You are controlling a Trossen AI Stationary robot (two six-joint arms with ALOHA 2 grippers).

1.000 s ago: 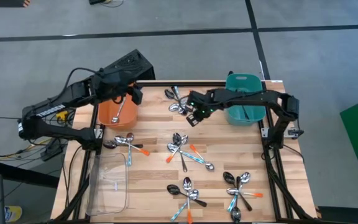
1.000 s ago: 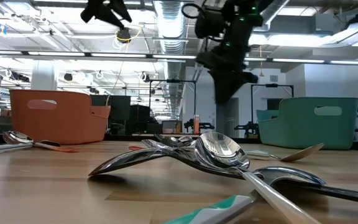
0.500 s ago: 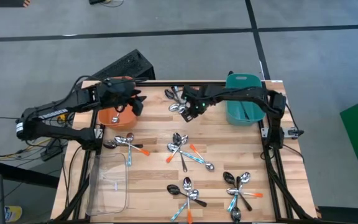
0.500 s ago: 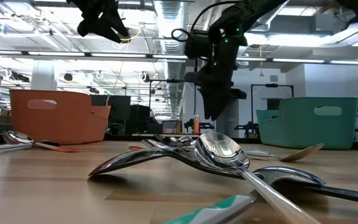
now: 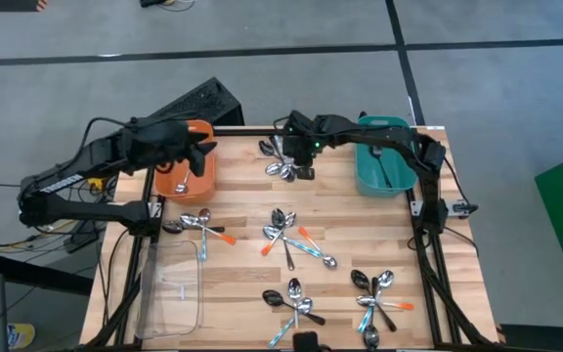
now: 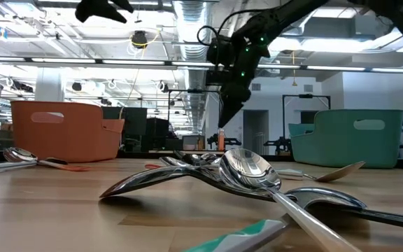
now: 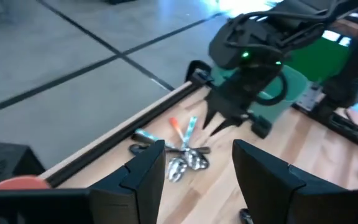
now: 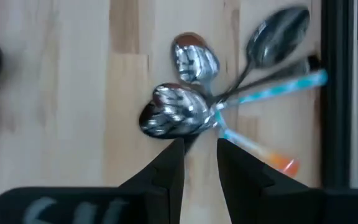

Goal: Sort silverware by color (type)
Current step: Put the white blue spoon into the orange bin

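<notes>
The silverware lies in several small heaps on the wooden table. One heap (image 5: 278,161) of silver, light-blue and orange-handled spoons sits near the far edge; it also shows in the right wrist view (image 8: 191,112). My right gripper (image 5: 299,164) hangs over this heap, pointing down, open, its fingertips (image 8: 178,144) just above a silver spoon bowl (image 8: 173,118) and clear of it. My left gripper (image 5: 201,156) is open and empty (image 7: 197,180), raised over the orange bin (image 5: 186,174), where one silver spoon (image 5: 182,182) lies.
A teal bin (image 5: 383,166) stands at the far right. A clear tray (image 5: 169,288) sits at the near left. More spoon heaps lie at left (image 5: 199,225), centre (image 5: 291,240), near centre (image 5: 296,303) and near right (image 5: 377,298).
My right gripper has swung toward the table's far edge and left, sinking a little and rolling its wrist, and now stands over the far spoon heap. My left gripper has drawn back a little toward the table's left edge.
</notes>
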